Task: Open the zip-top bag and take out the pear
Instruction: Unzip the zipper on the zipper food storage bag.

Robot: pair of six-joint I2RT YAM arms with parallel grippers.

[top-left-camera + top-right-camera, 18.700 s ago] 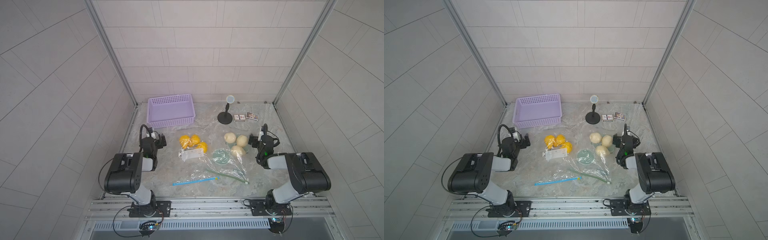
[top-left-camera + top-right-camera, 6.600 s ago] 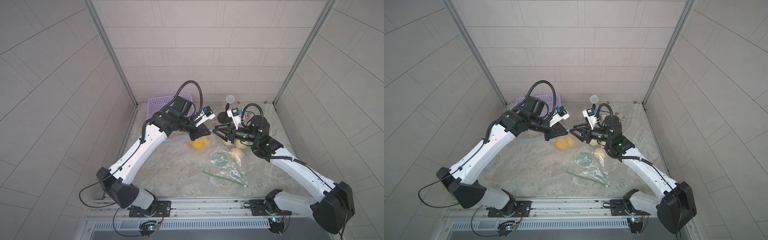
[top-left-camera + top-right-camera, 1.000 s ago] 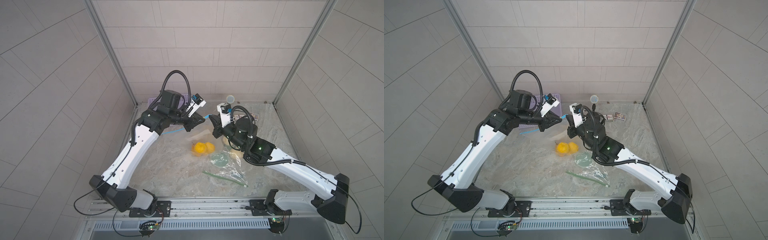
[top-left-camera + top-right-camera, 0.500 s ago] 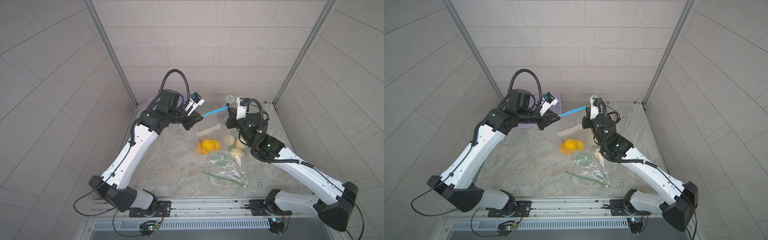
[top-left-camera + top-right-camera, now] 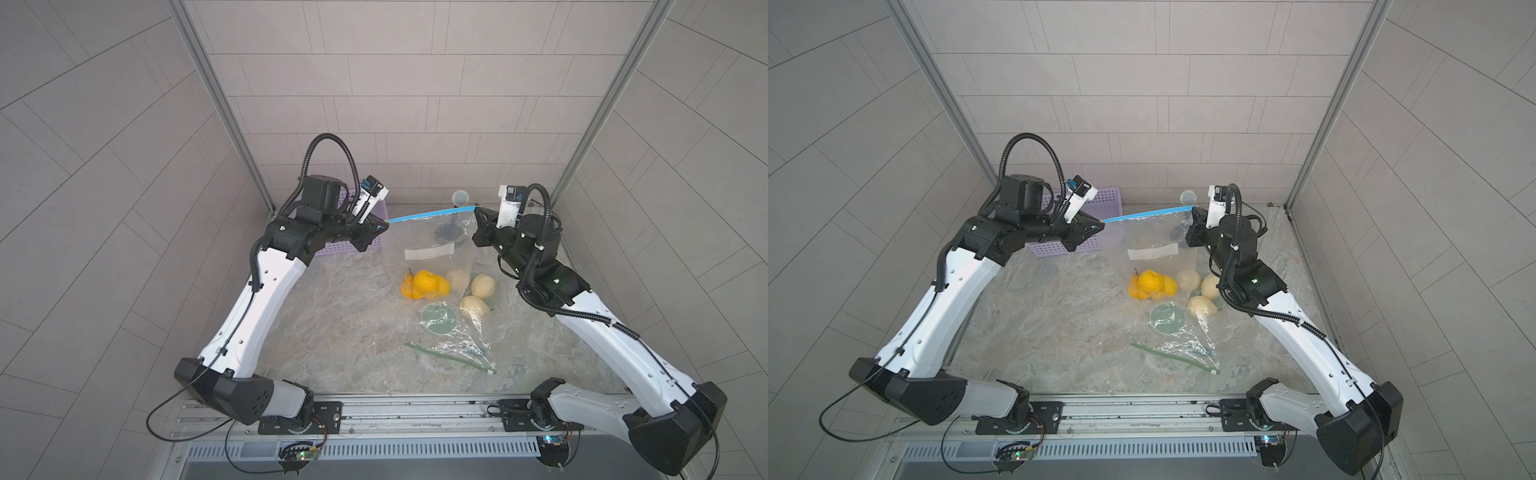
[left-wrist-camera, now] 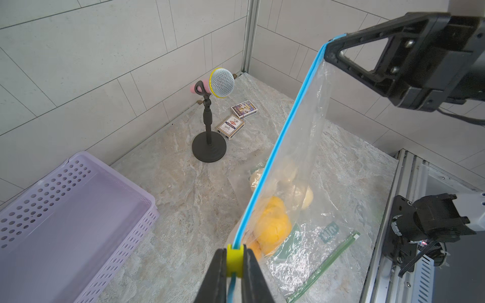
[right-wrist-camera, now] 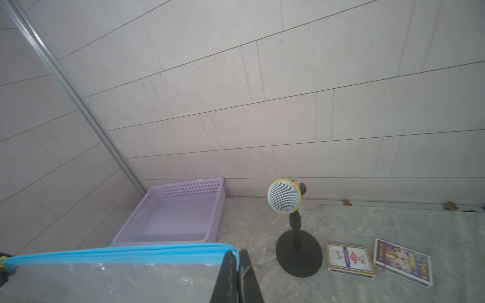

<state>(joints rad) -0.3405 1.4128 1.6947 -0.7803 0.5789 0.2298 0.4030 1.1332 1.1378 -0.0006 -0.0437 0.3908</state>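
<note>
The left gripper (image 5: 384, 222) is pinched shut on the small yellow slider (image 6: 234, 258) at one end of the bag's blue zip strip (image 5: 430, 214). The left wrist view shows both fingers (image 6: 253, 275) pressed against the slider's sides. The right gripper (image 5: 477, 209) is clamped tight on the strip's other end, at the bag's corner.

Between the two grippers the strip runs taut and nearly level across the upper middle of both top views, raised above the table (image 5: 332, 332). The clear bag (image 5: 432, 237) hangs from it and slopes down toward the middle of the frame. The yellow pears (image 5: 426, 286) sit in a clump at the bag's low end, down at the table, and one stem points up at the clump's left side. Whether the seal has parted anywhere cannot be told.

Just right of the pears are three pale round lumps (image 5: 482, 286). Below them lies a second bag (image 5: 457, 340), flat on the table, with a green disc (image 5: 439, 322) and a green zip edge.

Behind the left gripper, in the upper left of the table, is a purple basket (image 5: 328, 249). At the back wall stands a microphone (image 6: 221, 82) on a black stand, with two card boxes (image 6: 230, 127) beside its base.
</note>
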